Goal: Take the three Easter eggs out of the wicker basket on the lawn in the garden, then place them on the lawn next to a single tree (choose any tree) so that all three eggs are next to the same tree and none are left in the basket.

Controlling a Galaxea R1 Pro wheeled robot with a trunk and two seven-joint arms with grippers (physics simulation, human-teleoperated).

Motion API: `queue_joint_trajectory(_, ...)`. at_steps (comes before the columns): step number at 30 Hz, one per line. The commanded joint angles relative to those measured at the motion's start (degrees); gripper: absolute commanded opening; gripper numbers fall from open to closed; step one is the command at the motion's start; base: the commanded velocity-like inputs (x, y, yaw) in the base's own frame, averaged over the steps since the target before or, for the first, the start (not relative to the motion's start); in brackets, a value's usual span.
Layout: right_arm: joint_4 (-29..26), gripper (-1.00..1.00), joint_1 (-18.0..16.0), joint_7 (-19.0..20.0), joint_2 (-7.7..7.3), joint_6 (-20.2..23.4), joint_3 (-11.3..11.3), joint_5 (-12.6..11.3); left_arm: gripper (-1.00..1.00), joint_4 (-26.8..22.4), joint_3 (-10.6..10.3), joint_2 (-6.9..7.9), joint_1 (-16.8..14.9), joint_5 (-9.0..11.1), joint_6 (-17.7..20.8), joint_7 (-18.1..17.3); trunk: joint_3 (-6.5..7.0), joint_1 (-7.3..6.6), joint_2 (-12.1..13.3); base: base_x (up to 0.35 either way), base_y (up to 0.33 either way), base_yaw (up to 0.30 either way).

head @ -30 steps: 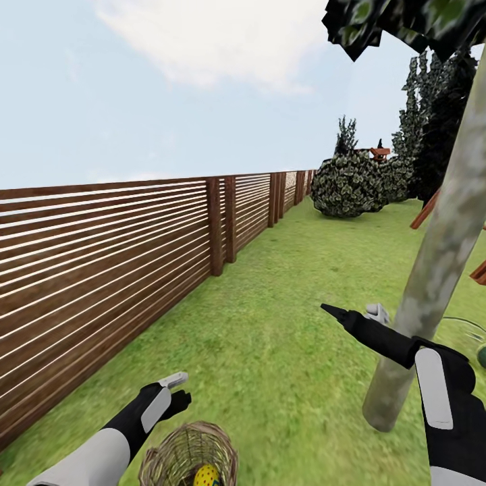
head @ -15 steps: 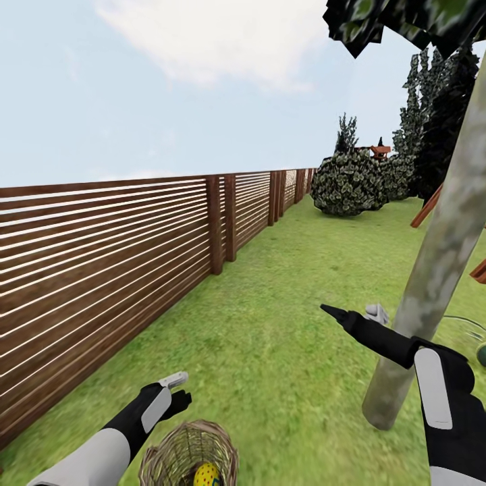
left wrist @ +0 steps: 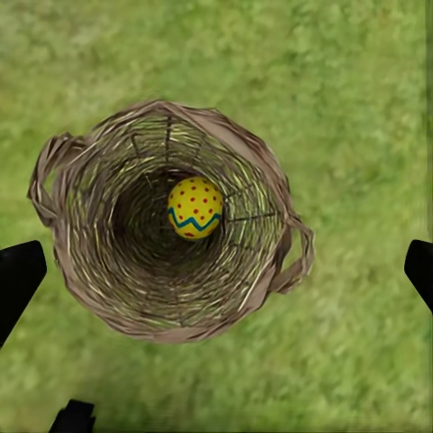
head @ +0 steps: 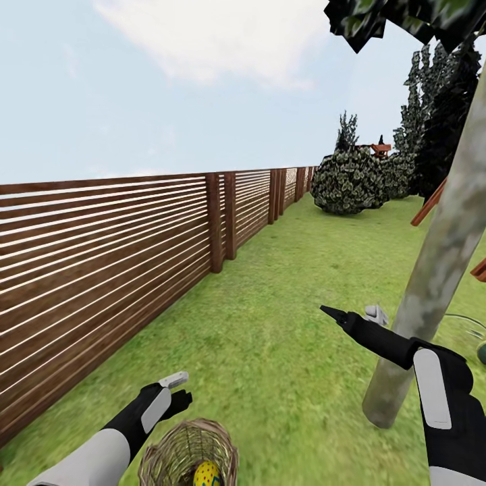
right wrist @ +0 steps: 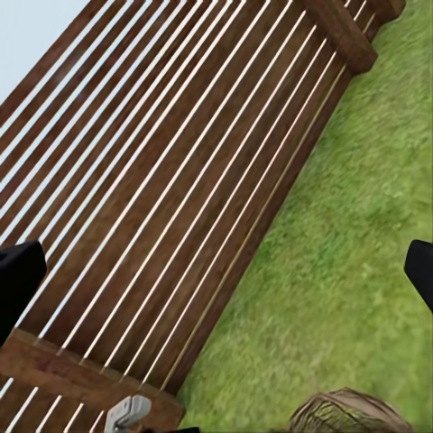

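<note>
Progress looks to be past the midpoint, as a judgement: the left wrist view looks straight down into the wicker basket (left wrist: 171, 221), and one Easter egg (left wrist: 195, 207) lies on its floor, with no other egg seen inside it. The same egg (head: 206, 474) peeks from the basket (head: 189, 455) at the bottom edge of the head view. A dark green rounded thing (head: 481, 354) lies cut off at the frame edge beyond the tree (head: 432, 283); whether it is an egg cannot be told. What remains, at least, is lifting this last egg and setting it on the lawn (head: 283, 324) by that trunk. The left pincer (head: 177, 390) hangs above the basket's far rim, fingers spread wide and holding nothing; its dark fingertips (left wrist: 20, 280) flank the basket, the left one almost at its rim and the right one well clear of it. The right pincer (head: 356, 314) is held out over the grass just beside the trunk, also open and empty. Room is generous: bare grass runs between basket and tree, and the slatted wooden fence (head: 101, 270) stands well apart along the robot's left.
</note>
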Motion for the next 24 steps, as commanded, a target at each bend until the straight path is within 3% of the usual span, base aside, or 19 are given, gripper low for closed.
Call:
queue_joint_trajectory(1,-0.01,1.0,-0.04,0.6,0.01,0.23,-0.09,0.49,1.0,-0.1,-0.47,0.06,0.0,0.58,-0.22,0.38,-0.24,0.24,-0.46,0.0,0.0,0.0)
queue_joint_trajectory(6,-0.12,1.0,-0.04,0.6,0.01,0.23,-0.1,0.41,1.0,-0.03,-0.54,0.06,-0.01,0.55,-1.43,0.18,-1.21,1.34,-2.47,0.0,0.0,0.0)
queue_joint_trajectory(18,-0.16,1.0,-0.04,0.6,0.01,0.23,-0.1,0.4,1.0,-0.08,-0.57,0.07,0.01,0.54,-1.85,0.13,-1.22,1.34,-2.47,0.0,0.0,0.0)
queue_joint_trajectory(24,-0.16,1.0,-0.04,0.6,0.01,0.23,-0.1,0.4,1.0,-0.08,-0.5,0.07,0.01,0.54,-1.85,0.13,-2.3,2.66,-4.87,0.0,0.0,0.0)
